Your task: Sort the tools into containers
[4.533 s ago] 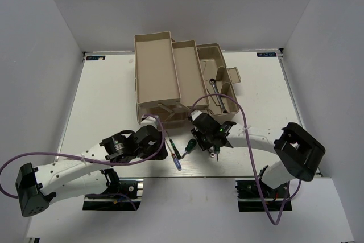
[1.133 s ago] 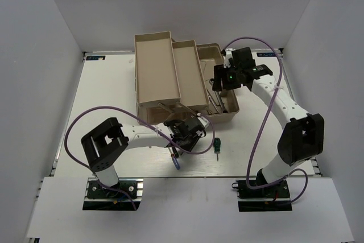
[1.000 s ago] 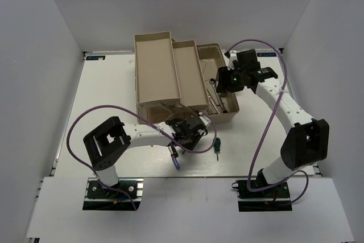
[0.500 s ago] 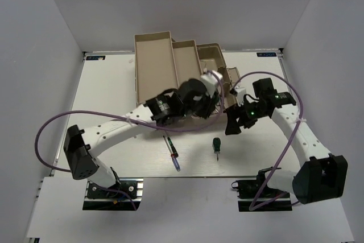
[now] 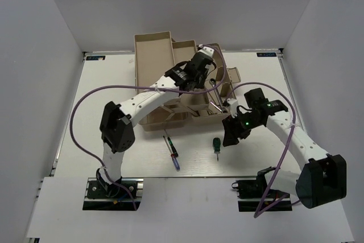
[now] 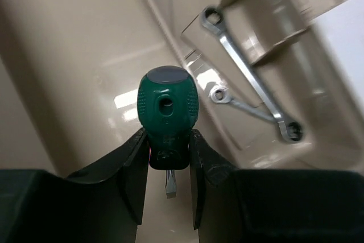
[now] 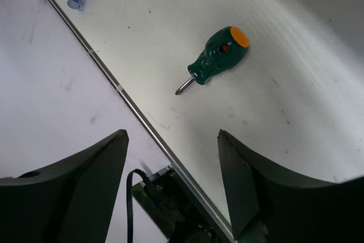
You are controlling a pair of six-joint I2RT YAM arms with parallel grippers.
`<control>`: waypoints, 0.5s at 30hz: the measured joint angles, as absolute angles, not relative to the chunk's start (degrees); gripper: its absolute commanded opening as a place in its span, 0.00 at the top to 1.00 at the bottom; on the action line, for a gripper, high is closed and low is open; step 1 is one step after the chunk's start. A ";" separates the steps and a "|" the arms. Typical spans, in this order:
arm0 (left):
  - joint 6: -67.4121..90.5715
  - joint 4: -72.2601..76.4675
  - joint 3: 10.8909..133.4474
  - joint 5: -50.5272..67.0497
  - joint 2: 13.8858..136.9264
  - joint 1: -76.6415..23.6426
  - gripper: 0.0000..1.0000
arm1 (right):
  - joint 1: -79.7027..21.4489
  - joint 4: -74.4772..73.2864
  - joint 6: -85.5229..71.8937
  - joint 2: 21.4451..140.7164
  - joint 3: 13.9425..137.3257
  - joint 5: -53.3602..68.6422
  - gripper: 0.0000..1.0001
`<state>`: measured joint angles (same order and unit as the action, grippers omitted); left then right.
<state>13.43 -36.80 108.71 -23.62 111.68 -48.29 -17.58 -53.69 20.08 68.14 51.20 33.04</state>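
Under your left gripper (image 6: 166, 163), tray (image 6: 68, 55); green screwdriver (image 6: 168, 106) clamped, just arrived, release next. Right gripper (image 7: 170, 180) spread over second screwdriver (image 7: 219, 54).

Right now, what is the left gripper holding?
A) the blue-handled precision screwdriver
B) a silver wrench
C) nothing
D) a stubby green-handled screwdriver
D: the left wrist view shows the green-handled screwdriver clamped between the fingers of the left gripper above a beige container, while the long wrench and the small wrench lie loose below.
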 measured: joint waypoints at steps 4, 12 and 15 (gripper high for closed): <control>13.32 -41.74 112.12 -24.21 116.79 -46.63 0.58 | -20.64 -51.22 15.53 69.28 50.61 30.52 0.26; 12.38 -44.18 118.67 -23.24 116.92 -45.54 0.33 | -26.79 -44.10 7.97 71.35 49.08 23.33 0.26; 11.81 -44.14 120.62 -22.55 115.87 -45.54 0.32 | -29.12 -41.80 5.08 72.25 47.79 19.14 0.24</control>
<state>11.81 -44.14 120.62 -22.55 115.87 -45.54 -29.12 -41.80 5.08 72.25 47.79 19.14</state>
